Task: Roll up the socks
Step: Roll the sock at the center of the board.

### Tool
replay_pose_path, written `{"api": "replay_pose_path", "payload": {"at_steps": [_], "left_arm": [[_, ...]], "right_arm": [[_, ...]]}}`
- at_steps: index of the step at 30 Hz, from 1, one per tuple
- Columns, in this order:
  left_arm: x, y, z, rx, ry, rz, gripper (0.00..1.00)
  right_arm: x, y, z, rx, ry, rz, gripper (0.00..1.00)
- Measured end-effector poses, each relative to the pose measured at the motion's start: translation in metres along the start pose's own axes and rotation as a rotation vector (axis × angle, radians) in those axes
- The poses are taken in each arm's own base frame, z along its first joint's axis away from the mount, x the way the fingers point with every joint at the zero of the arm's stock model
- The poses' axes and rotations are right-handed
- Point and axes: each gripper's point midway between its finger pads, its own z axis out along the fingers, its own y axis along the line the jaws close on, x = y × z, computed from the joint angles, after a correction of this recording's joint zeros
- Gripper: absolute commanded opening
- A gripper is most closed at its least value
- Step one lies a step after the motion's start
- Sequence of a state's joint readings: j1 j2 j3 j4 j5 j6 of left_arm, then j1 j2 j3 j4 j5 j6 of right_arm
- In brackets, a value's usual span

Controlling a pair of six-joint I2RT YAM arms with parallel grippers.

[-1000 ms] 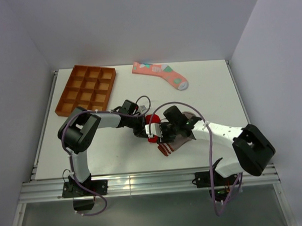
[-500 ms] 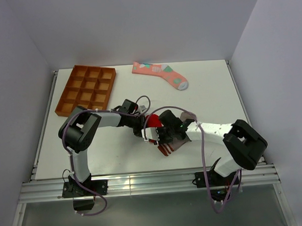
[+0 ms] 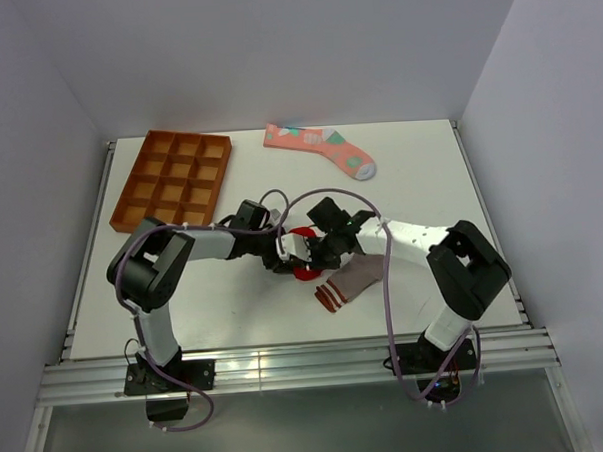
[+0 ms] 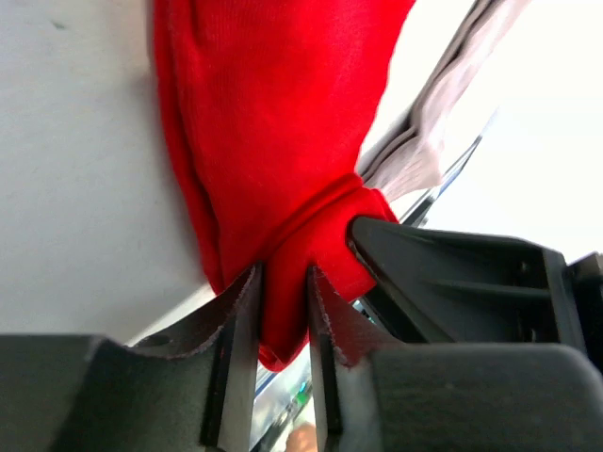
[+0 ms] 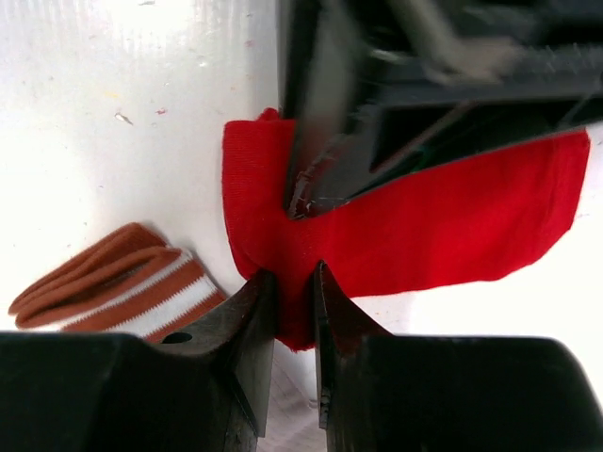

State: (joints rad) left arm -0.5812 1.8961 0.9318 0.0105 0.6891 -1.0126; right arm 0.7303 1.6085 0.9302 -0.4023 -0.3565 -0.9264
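Left wrist view: red sock [image 4: 273,141] pinched at a bunched fold between the left fingers [image 4: 243,325], set narrow, at lower centre; black right fingers [image 4: 452,282] touching the same fold from the lower right. Right wrist view: lower edge of that sock clamped between the right fingers, likewise narrow, at bottom centre. Top view: same sock held at frame centre, over the white desk [image 3: 235,304]. Just below and right of it, the grey-brown sock [image 3: 352,282], partly covered by the right arm [image 3: 412,243], striped cuff at its lower-left end. At upper centre, well apart, the salmon-pink sock [image 3: 320,148], laid flat. At upper left, the orange compartment tray [image 3: 172,177].
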Motion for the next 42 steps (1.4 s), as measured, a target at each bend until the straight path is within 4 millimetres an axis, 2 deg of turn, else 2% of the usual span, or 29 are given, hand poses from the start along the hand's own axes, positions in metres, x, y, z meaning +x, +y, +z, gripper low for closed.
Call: {"api": "replay_pose_path", "payload": {"at_steps": [10,20,26,31,42], "left_arm": [[-0.025,-0.017,-0.016,0.048,-0.226,-0.033,0.32],[-0.035,-0.012,-0.020,0.014,-0.373,-0.020,0.34],[-0.037,-0.020,-0.024,0.002,-0.471,0.063,0.34],[-0.047,-0.021,-0.025,-0.036,-0.560,0.164,0.38],[-0.051,-0.042,-0.031,-0.032,-0.620,0.524,0.41]], "right_arm": [[0.003,-0.022,-0.012,-0.176,-0.036,0.205,0.18],[0.019,-0.030,0.004,-0.419,0.002,0.437,0.18],[0.021,-0.028,0.003,-0.479,0.023,0.535,0.19],[0.024,-0.025,0.002,-0.488,0.066,0.584,0.19],[0.027,-0.026,0.004,-0.534,0.105,0.681,0.19]]}}
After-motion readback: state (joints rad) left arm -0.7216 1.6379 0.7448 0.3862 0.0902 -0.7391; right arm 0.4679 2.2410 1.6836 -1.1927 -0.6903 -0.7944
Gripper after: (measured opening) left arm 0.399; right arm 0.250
